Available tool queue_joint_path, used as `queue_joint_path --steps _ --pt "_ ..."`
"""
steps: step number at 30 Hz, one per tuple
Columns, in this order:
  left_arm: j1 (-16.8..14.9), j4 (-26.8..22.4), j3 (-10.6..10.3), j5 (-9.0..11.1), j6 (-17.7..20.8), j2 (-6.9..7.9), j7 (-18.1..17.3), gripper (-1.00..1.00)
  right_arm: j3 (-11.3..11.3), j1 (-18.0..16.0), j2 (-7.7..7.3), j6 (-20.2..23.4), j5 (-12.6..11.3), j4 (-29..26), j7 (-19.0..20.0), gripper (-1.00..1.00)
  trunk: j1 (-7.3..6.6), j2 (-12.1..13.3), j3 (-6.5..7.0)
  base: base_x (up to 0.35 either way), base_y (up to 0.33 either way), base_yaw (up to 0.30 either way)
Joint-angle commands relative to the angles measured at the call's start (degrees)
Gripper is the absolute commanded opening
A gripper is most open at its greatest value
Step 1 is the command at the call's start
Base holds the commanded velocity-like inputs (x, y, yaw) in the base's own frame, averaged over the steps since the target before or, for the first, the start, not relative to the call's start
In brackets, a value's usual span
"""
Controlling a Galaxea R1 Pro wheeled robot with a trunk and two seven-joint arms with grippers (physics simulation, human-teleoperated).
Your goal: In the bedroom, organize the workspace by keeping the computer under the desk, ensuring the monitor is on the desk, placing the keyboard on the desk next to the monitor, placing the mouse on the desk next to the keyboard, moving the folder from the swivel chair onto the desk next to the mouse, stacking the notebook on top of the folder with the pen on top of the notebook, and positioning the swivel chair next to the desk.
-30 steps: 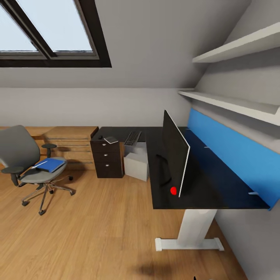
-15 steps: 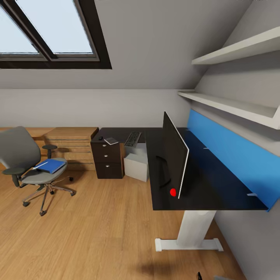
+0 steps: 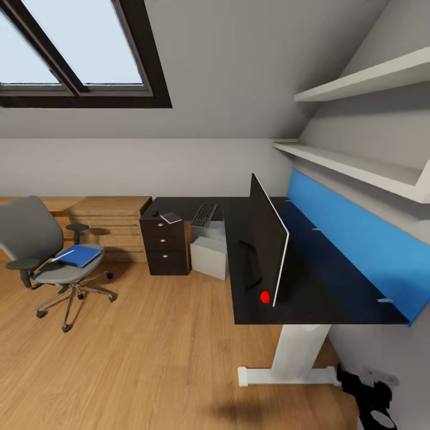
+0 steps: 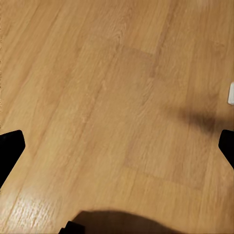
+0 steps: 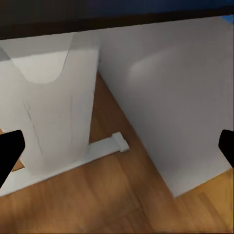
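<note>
Nearest, the right gripper (image 3: pixel 371 399) shows as a dark blur at the robot's lower right beside the desk's white leg (image 3: pixel 295 352); its wrist view shows fingertips (image 5: pixel 9 151) spread wide at both edges with nothing between them, facing that leg and the wall. The left gripper (image 4: pixel 117 146) likewise has its tips far apart and empty, over bare wood floor (image 4: pixel 122 97).

Farther on, the monitor (image 3: pixel 267 242) stands on the desk (image 3: pixel 251 298), seen edge-on, a red dot at its lower corner; the keyboard (image 3: pixel 203 214), the notebook (image 3: pixel 170 216) and the mouse (image 3: pixel 154 212) lie on the far wing above the drawer unit (image 3: pixel 164 245), and the computer (image 3: pixel 209 255) sits below. Off to the left, well apart from the desk, the swivel chair (image 3: pixel 42 251) carries the folder (image 3: pixel 80 255) with the pen (image 3: pixel 63 255) across it.

The step is judged to be a reach of the right arm up toward the desk; done well, the base would stay put and the gripper would come up clear of the desk's edge.

No brand, label or writing is legible anywhere.
</note>
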Motion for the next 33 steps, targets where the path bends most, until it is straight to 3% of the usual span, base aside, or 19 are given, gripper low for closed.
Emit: queue_joint_path --steps 1,6,13,26,33 --pt "0.0 0.0 0.0 0.3 -0.2 0.0 0.0 1.0 -0.1 -0.1 0.0 5.2 -0.9 -4.7 0.2 1.0 -0.22 0.4 0.1 0.0 0.0 0.0" --pt "0.0 0.0 0.0 0.3 -0.2 0.05 0.0 1.0 -0.1 -0.5 -0.1 12.9 -3.6 -12.3 0.8 1.0 -1.31 2.4 1.0 0.0 0.0 0.0" --pt "0.0 0.0 0.0 0.3 -0.2 0.12 0.1 1.0 1.0 -2.7 -0.34 16.0 -4.7 -17.0 3.7 1.0 -1.53 2.8 1.18 0.0 0.0 0.0" --pt "0.0 0.0 0.0 0.3 -0.3 0.73 0.0 1.0 4.2 -3.5 0.06 15.9 -5.4 -21.9 12.9 1.0 -1.53 2.8 1.18 0.054 0.0 0.0" --pt "0.0 -0.1 0.0 0.3 -0.3 0.85 0.0 1.0 4.9 -3.6 0.21 9.9 -5.9 -19.8 16.3 1.0 -1.53 2.8 1.18 0.299 0.0 0.0"
